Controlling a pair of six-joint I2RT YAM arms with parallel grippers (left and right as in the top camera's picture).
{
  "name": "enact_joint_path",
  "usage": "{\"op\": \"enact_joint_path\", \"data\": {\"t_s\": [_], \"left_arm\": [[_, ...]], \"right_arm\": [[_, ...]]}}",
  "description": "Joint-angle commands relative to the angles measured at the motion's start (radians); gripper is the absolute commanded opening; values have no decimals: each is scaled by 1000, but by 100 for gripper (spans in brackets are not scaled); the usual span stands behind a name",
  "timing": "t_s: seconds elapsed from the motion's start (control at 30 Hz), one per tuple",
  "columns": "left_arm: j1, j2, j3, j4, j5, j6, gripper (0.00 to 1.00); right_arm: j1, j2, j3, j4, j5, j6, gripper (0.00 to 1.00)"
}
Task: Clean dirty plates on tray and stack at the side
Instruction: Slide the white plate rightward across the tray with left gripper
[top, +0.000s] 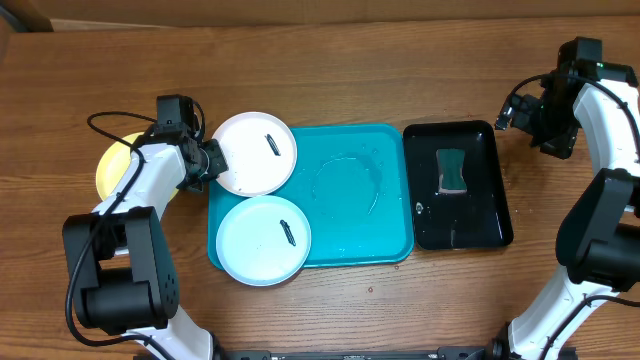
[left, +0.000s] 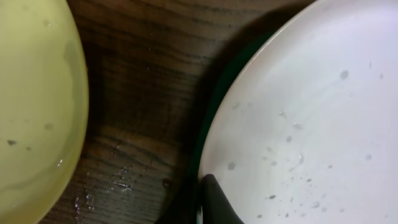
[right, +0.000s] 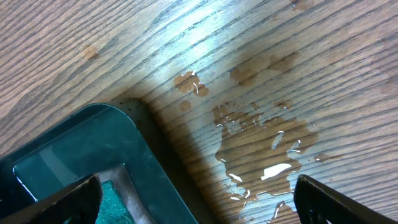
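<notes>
The turquoise tray lies mid-table. The white plate, with a dark smear, overhangs the tray's far-left corner. The pale blue plate, also smeared, sits on the tray's near-left part. The yellow-green plate rests on the table to the left, partly hidden by my left arm. My left gripper is shut on the white plate's left rim. In the left wrist view one finger lies on the wet white plate, with the yellow-green plate at left. My right gripper is open and empty over the table at far right.
A glossy black tray holding a green sponge stands right of the turquoise tray. In the right wrist view the open fingers frame the black tray's corner, the sponge and a water puddle on the wood.
</notes>
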Motion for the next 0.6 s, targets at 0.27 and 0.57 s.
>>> {"op": "enact_joint_path", "data": {"t_s": [0.27,0.57], "left_arm": [[-1,6,6,61,465,-10,4],[-64,7,6,17,562,-56,4]], "right_arm": [[-1,-42,27,2,-5,3,100],[-1,-42,27,2,-5,3,100]]}}
